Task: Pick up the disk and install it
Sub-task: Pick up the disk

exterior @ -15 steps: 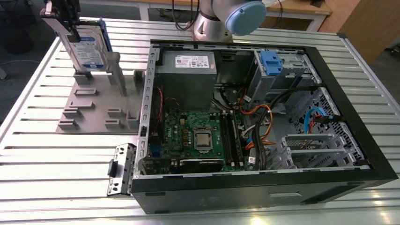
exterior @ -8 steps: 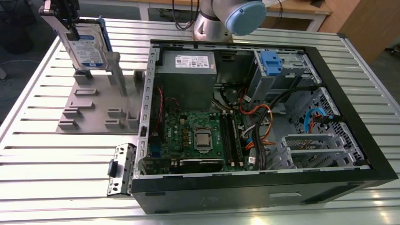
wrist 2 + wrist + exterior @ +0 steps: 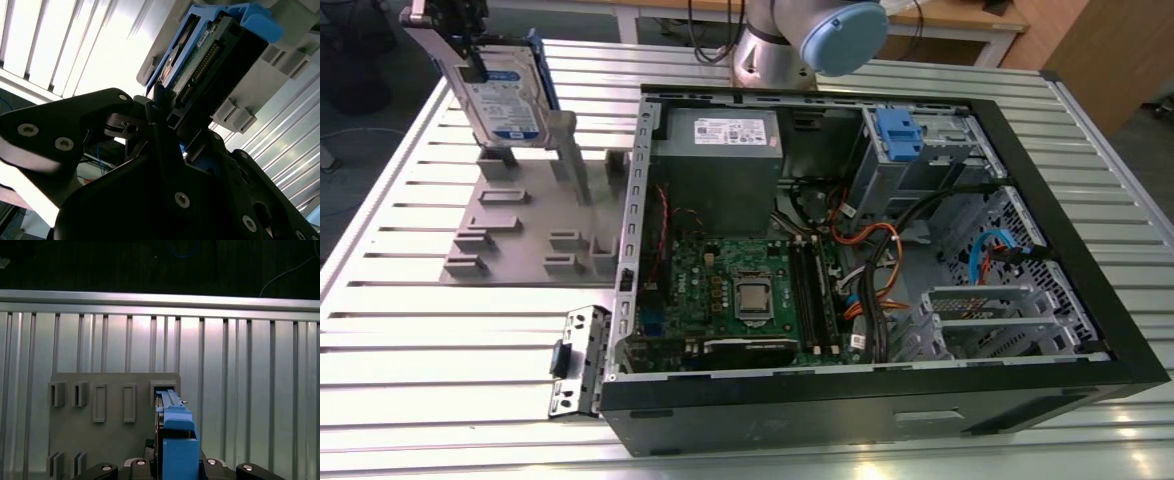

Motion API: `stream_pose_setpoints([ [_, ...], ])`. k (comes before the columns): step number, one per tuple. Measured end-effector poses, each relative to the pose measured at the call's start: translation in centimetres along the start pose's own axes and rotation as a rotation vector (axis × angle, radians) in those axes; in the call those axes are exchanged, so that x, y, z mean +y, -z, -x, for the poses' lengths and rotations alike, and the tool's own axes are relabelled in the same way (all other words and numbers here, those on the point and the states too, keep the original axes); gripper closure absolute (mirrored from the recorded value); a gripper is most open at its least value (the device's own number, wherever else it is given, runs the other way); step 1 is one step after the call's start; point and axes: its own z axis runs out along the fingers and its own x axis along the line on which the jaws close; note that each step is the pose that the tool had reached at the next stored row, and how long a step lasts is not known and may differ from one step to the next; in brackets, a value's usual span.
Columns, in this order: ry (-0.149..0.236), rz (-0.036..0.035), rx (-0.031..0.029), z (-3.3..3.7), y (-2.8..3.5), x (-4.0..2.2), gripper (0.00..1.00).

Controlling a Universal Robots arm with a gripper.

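Note:
The disk [image 3: 507, 95], a silver-grey drive with a white and blue label in a blue bracket, stands on edge at the exterior view's upper left. It is over the back of the grey holder plate [image 3: 520, 235], between the plate's upright posts [image 3: 570, 155]. My gripper [image 3: 467, 50] comes down on the disk's upper end and is shut on it. In the second wrist view the black fingers [image 3: 152, 112] press against the disk [image 3: 200, 65] near its connector edge. In the first wrist view the blue bracket [image 3: 175, 427] runs toward a slot of the holder plate [image 3: 112, 440]. Whether the disk still touches the holder cannot be told.
An open computer case [image 3: 1074, 260] lies on the slatted metal table [image 3: 440, 340]. It holds a motherboard [image 3: 734, 295], a grey power supply [image 3: 720, 160], cables, and a drive bay with a blue latch [image 3: 897, 130]. A loose metal bracket [image 3: 580, 360] lies beside the case. The arm's base [image 3: 781, 45] stands behind it.

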Motion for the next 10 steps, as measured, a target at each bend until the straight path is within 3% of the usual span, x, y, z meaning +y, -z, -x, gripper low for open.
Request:
stream_pose_setpoints([
  [10,0.000,0.0000,0.0000,0.02,0.80,0.02,0.64],
])
